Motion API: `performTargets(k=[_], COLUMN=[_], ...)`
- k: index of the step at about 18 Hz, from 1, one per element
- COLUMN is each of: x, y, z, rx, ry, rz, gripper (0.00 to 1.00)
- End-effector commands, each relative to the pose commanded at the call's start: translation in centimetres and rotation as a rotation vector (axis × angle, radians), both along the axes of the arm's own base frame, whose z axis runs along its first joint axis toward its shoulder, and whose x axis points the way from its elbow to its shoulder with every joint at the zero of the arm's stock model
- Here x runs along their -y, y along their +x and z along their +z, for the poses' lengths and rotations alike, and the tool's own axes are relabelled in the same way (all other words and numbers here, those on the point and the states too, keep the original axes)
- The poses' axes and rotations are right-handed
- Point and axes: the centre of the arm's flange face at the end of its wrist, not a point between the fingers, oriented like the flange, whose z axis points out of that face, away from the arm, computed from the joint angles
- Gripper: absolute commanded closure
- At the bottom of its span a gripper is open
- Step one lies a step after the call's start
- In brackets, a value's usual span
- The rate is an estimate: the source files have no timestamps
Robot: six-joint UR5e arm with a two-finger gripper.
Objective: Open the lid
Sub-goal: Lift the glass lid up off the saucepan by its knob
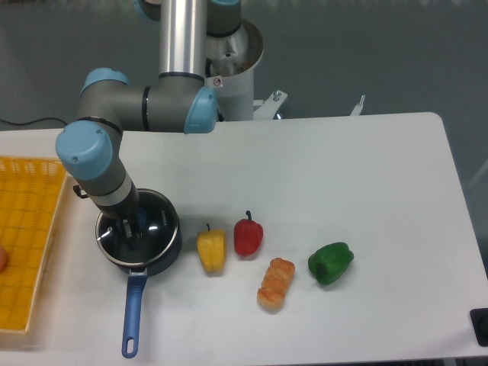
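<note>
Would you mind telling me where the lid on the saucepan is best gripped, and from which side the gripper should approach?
Grip the lid by its blue centre knob, coming straight down from above. The glass disc lies flat on the saucepan, with a thin rim that gives fingers little purchase, so the raised knob looks like the only graspable part. The gripper is at the knob; whether it has closed is unclear.

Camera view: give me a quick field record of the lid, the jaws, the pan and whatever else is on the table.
lid: glass, on the saucepan, slight tilt possible, unclear
gripper: over the lid's centre, jaws either side of the blue knob; contact unclear
saucepan handle: blue, pointing to the table's near edge
to the right of the pan: yellow pepper, red pepper, orange food item, green pepper
left edge: yellow basket
</note>
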Motion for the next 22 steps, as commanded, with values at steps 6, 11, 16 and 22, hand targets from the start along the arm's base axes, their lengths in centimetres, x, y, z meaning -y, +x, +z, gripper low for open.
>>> performTargets(k=[6,11,16,22], x=[0.2,0.6,2.3,3.8], y=[-0.1,-0.8,-3.5,-6.7], z=[0.8,1.3,3.2,3.8], rx=[-0.004,-0.007,-0.008,-0.009], ry=[0.010,0.012,0.016,0.016], rz=[0.000,0.011,0.058,0.103], gripper=[0.47,0.47,0.47,0.47])
